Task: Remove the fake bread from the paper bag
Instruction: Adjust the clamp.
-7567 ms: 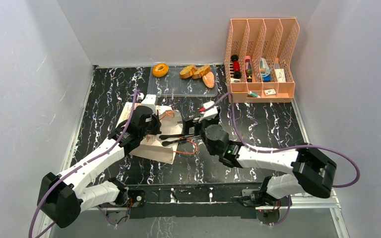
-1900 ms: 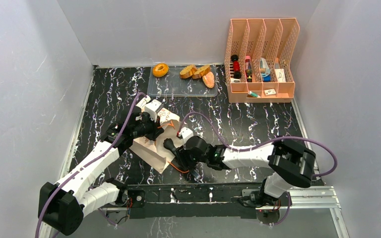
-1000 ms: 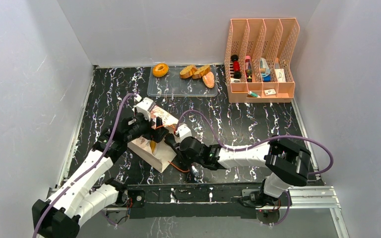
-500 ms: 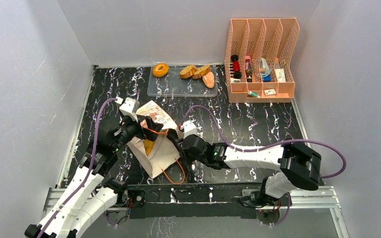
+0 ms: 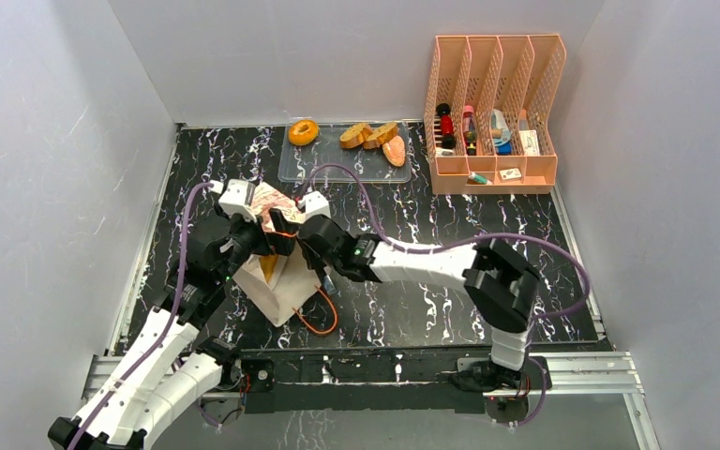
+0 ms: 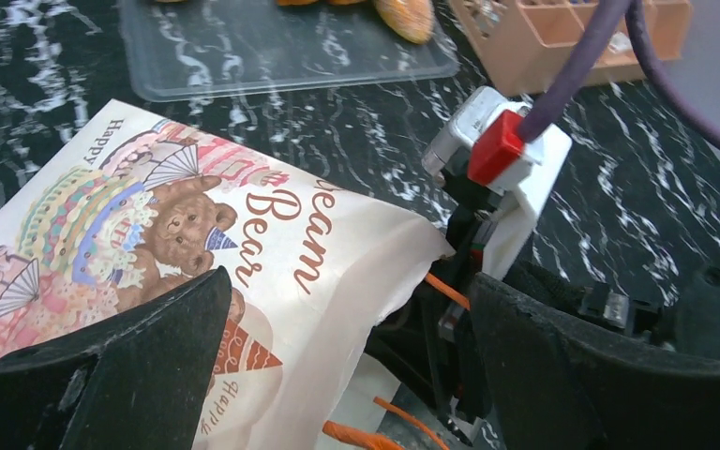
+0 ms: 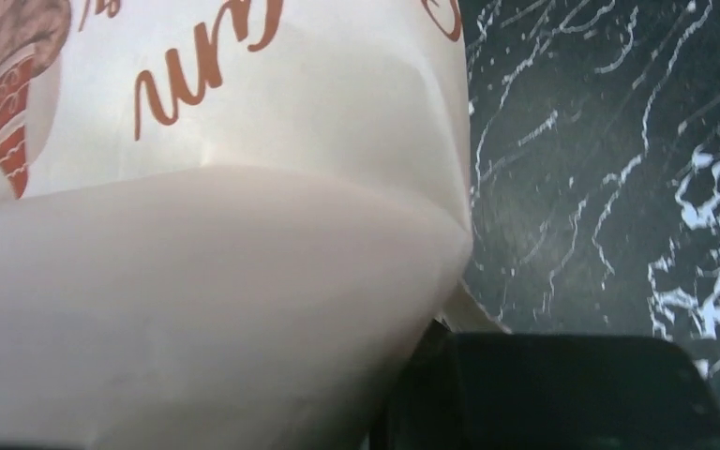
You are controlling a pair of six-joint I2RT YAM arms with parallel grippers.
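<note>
Starting at the left, I am holding the left gripper (image 6: 349,286) with its fingers spread as wide as they go. They are straddling the printed face of the paper bag (image 5: 277,286) without gripping it. The bag is standing tilted on the table (image 5: 487,216), between the two arms, and one orange cord handle (image 5: 323,319) is trailing loose at its near side.

Just right of that, the right gripper (image 5: 305,246) is doing the holding. Its fingers look pinched together on the bag's upper edge, though its own camera is showing mostly paper and one dark finger.

Further back and right, a doughnut (image 5: 303,131) and some slices (image 5: 367,136) of the fake bread are lying on the clear tray (image 5: 337,167).

I judge I am mid-task, opening the bag for another piece, and I can see that some bread remains inside. The next move calls for the right arm steadying the mouth while I am reaching the left fingers in.
</note>
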